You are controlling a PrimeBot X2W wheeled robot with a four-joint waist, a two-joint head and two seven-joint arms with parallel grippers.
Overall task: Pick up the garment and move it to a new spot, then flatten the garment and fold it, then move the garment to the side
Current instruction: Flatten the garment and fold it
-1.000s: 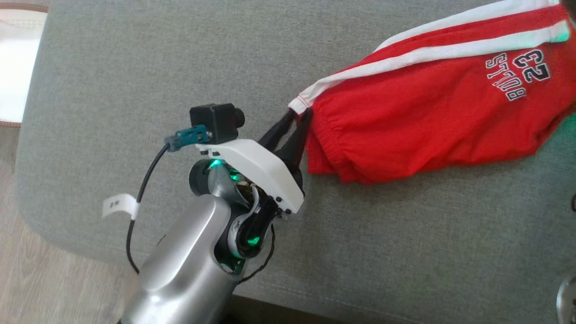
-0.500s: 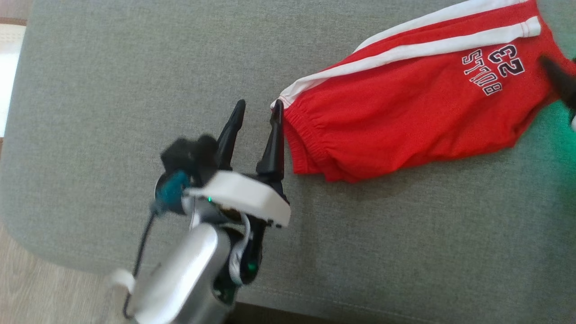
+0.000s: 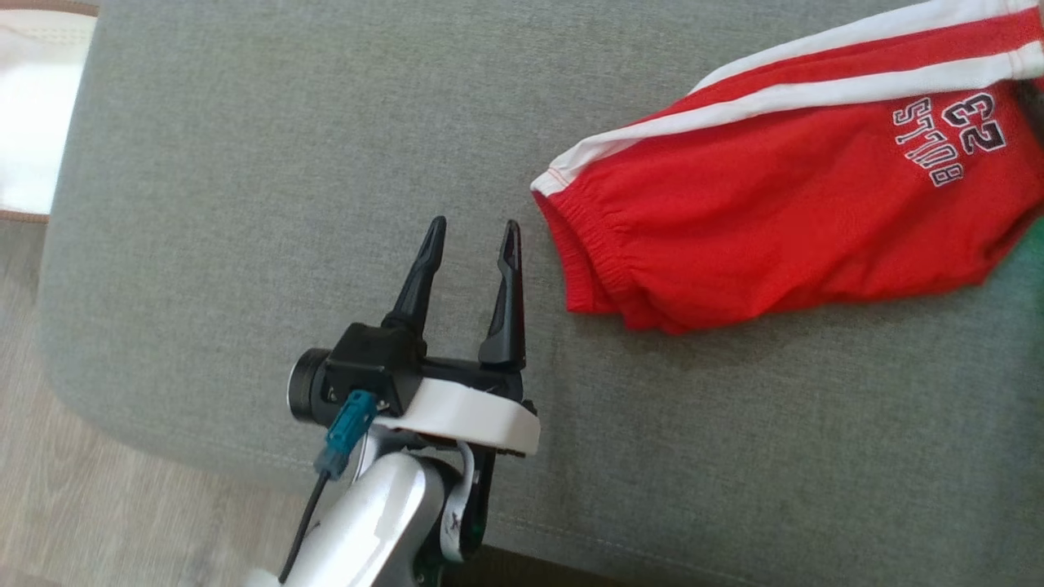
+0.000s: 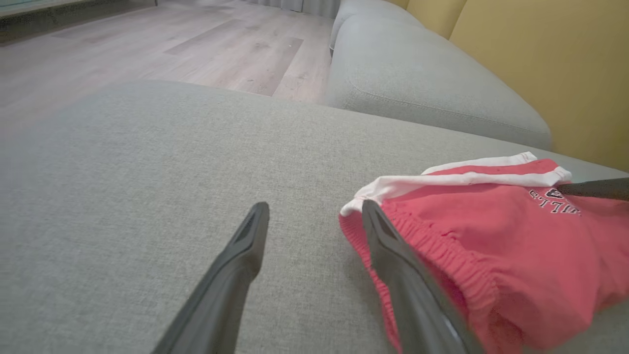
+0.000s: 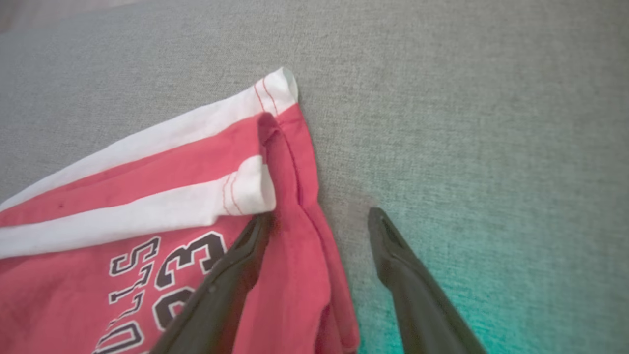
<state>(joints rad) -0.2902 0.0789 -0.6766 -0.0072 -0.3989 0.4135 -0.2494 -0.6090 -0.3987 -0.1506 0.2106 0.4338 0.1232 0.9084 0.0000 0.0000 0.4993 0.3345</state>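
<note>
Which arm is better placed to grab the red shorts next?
Probably right: the right gripper, open, straddles the hem of the red white-striped cloth shorts; the left gripper is open beside them.

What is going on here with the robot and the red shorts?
A two-armed robot is working on red shorts lying on a grey sofa. Its left gripper stands open beside the waistband, not touching. Its right gripper is open at the leg end, one finger over the cloth. Nothing is held.

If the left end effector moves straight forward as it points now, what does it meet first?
Probably only the grey cushion; the left end effector would pass beside the red shorts.
</note>
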